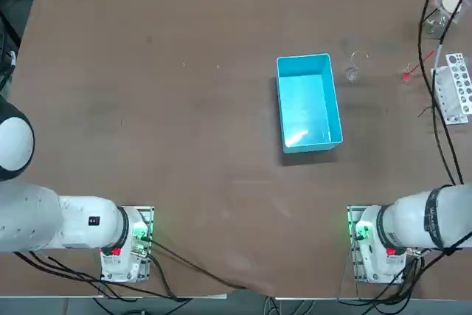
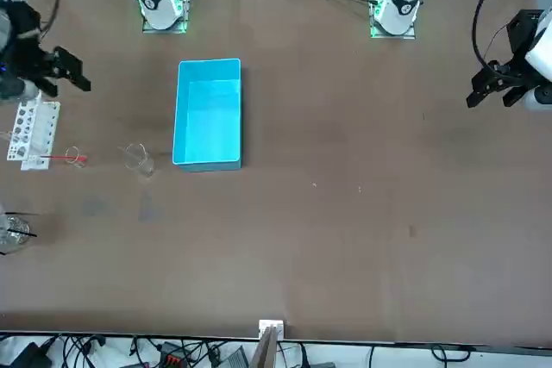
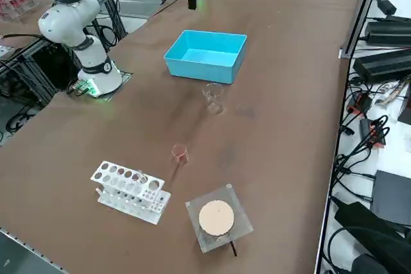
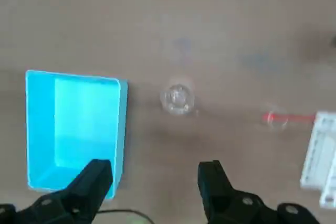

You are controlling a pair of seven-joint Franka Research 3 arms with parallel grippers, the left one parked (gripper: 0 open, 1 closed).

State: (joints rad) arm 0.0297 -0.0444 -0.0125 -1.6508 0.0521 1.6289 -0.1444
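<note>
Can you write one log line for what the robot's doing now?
right gripper: raised, fingers open, empty | below: blue bin, glass beaker | nearby: tube rack

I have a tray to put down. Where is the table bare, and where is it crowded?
Bare: the table on the robot's left of the blue bin, and the strip between bin and arm bases. Crowded: the bin's right, with glass beaker, red-marked glass and tube rack; the right gripper hangs open above that side.

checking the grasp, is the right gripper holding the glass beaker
No, the right gripper hangs open and empty, well apart from the glass beaker.
</note>
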